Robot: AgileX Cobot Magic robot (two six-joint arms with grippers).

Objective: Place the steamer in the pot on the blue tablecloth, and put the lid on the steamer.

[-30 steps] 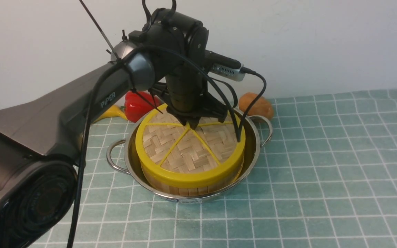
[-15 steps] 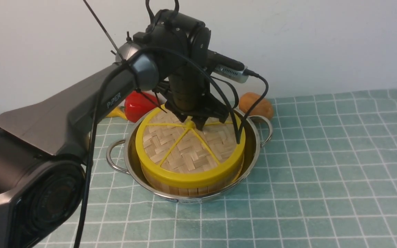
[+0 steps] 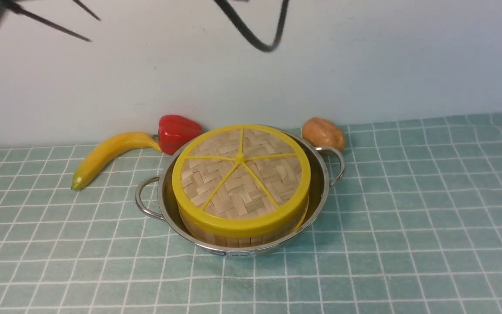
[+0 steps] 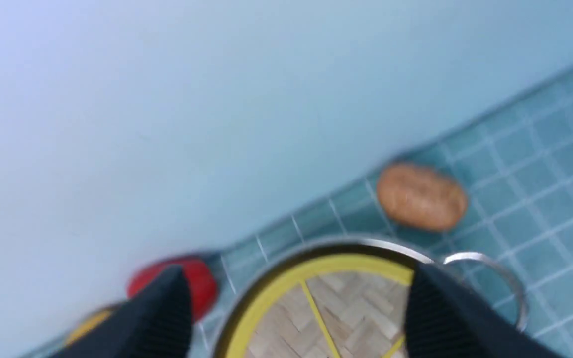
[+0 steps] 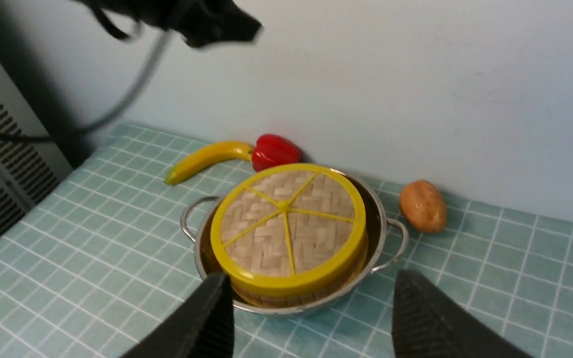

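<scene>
Covering the work surface, the pale teal-blue tablecloth with thin white grid lines [image 3: 408, 218] is seen to carry the wide shiny stainless-steel pot with looped wire handles [image 3: 317, 185]. The round slat-walled bamboo steamer [image 3: 233, 240] is seated inside it, and the flat woven bamboo lid with yellow rim and spokes [image 3: 238, 183] is laid level on top. The left gripper [image 4: 297, 272] is held above, jaws spread with nothing between them; the right gripper [image 5: 312, 277] is likewise spread and empty. Both placements are judged done, so clearance should be gained straight upward and the lid left undisturbed.
</scene>
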